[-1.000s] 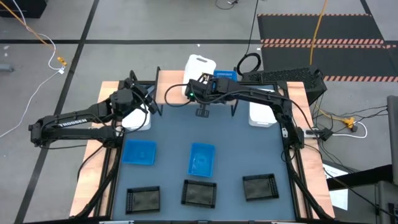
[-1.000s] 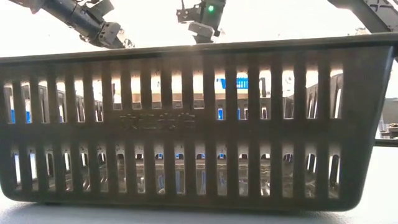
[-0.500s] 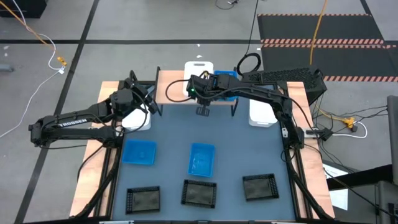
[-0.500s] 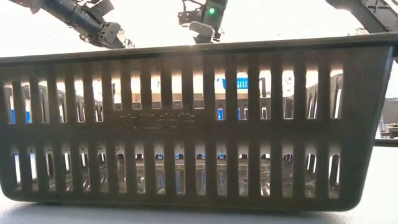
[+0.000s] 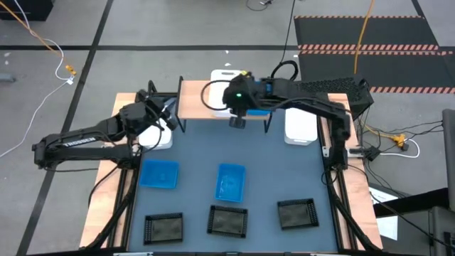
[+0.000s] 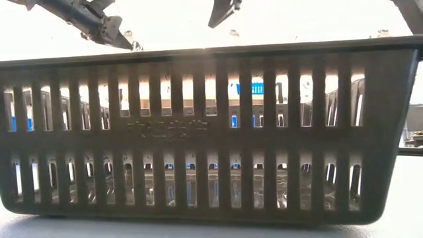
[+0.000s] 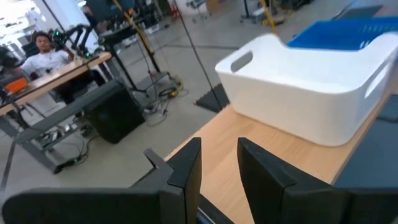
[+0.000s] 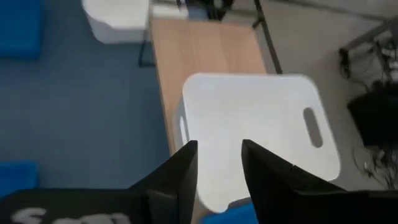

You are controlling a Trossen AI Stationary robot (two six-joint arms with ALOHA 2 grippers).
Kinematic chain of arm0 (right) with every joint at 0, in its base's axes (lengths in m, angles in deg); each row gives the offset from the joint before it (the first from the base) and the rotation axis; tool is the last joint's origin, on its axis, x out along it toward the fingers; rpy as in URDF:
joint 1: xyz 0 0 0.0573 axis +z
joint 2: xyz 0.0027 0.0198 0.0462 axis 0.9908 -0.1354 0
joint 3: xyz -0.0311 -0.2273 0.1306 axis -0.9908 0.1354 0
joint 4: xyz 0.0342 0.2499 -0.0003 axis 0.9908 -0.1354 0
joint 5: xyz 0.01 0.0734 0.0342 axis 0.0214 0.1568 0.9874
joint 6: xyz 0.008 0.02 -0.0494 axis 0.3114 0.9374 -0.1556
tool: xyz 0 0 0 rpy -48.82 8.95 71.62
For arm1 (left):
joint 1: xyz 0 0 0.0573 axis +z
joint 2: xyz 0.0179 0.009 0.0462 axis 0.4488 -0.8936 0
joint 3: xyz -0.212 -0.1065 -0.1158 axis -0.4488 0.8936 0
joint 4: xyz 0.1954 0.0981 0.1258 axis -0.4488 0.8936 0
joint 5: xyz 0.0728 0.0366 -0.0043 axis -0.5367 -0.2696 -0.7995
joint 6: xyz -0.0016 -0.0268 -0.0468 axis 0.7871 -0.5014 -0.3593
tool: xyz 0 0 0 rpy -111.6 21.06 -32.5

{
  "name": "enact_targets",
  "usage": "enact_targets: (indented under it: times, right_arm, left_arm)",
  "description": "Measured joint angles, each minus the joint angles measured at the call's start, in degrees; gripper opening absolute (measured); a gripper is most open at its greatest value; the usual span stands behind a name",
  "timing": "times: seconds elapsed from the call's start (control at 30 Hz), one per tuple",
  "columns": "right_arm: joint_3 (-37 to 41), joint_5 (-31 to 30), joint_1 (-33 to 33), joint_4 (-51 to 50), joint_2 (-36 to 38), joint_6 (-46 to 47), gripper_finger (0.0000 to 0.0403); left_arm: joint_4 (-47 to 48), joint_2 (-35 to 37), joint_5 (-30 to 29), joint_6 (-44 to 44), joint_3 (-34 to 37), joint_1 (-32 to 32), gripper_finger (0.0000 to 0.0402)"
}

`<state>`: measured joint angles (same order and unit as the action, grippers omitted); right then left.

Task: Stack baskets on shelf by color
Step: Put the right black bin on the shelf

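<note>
High view: white basket (image 5: 226, 77) and blue basket (image 5: 259, 88) on shelf (image 5: 195, 99) at surface's rear edge, right tool (image 5: 237, 121) above shelf's front edge, left tool (image 5: 169, 121) near left white basket (image 5: 156, 137); right wrist view: fingers (image 8: 179, 168) spread, empty; left wrist view: fingers (image 7: 186, 168) slightly apart, empty.

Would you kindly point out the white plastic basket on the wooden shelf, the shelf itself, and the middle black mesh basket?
White plastic basket (image 8: 261, 124): right wrist view, its upturned base.
Light-wood shelf (image 5: 195, 99): high view, bare plank top.
Middle black mesh basket (image 5: 227, 220): high view, its floor.

Three white baskets (image 5: 226, 77), three blue baskets (image 5: 231, 181), three black baskets (image 5: 227, 220), one shelf (image 5: 195, 99).
</note>
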<state>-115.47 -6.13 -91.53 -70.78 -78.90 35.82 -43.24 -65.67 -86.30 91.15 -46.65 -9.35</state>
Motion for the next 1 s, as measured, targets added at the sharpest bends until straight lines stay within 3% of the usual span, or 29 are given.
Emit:
enact_targets:
  times: [0.1,0.2,0.43,0.7,0.83,1.0]
  right_arm:
    - [2.6,6.7,2.4,-2.9,3.2,-3.1,0.0121]
    - [11.7,11.0,5.7,-0.1,7.3,-5.0,0.0121]
    - [40.8,13.0,13.8,15.7,17.8,-10.8,0.0121]
    - [63.1,25.5,18.0,41.2,25.4,-17.3,0.0121]
    - [69.3,25.5,18.1,47.9,25.6,-17.0,0.0118]
    - [70.4,18.6,17.7,45.6,25.7,-3.5,0.0104]
  left_arm:
    - [0.9,3.1,0.0,0.7,0.0,-1.2,0.0106]
    - [1.7,5.8,0.1,0.0,0.0,-2.3,0.0106]
    - [2.2,8.0,0.2,-4.3,0.0,-5.4,0.0106]
    - [-0.2,6.1,0.2,-4.3,0.0,-6.6,0.0106]
    - [-4.1,4.2,0.1,-2.6,0.0,-6.6,0.0106]
    - [-8.1,1.5,0.2,0.5,0.0,-6.6,0.0106]
